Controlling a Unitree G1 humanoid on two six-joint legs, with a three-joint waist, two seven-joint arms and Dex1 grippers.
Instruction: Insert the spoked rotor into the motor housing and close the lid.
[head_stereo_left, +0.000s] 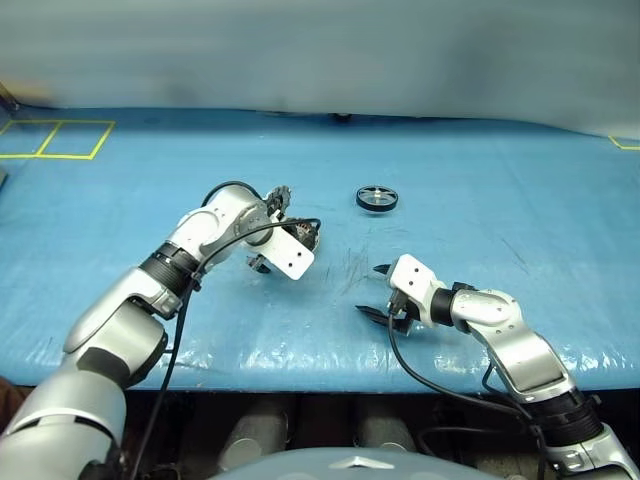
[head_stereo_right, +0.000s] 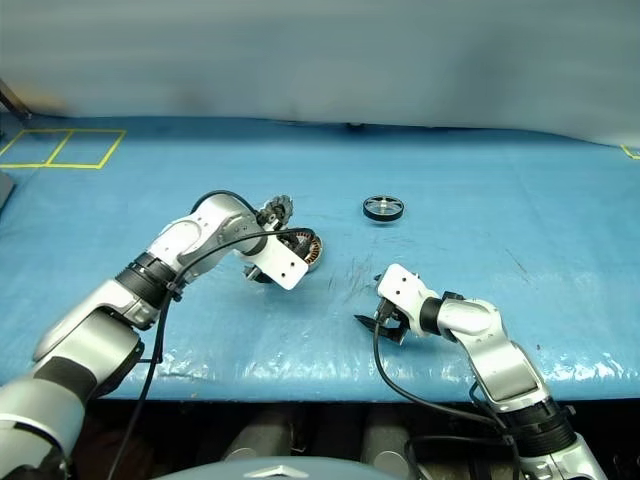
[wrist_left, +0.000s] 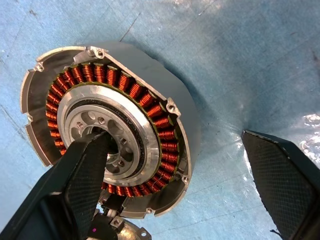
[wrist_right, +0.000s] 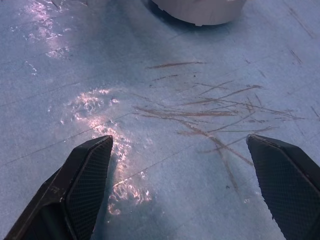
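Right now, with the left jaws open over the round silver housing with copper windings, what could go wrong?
1. In the left wrist view, one finger hangs over the housing's silver centre; closing there may scrape the copper-orange windings.
2. The black-rimmed spoked rotor lies apart on the blue table cover, so reaching it may nudge the housing.

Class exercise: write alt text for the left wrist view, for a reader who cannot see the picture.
A round silver-grey motor housing, ringed with copper-orange windings around a silver centre, lies on a blue table cover. The left gripper is open over it: one black finger covers part of the centre, the other stands off to the housing's side.
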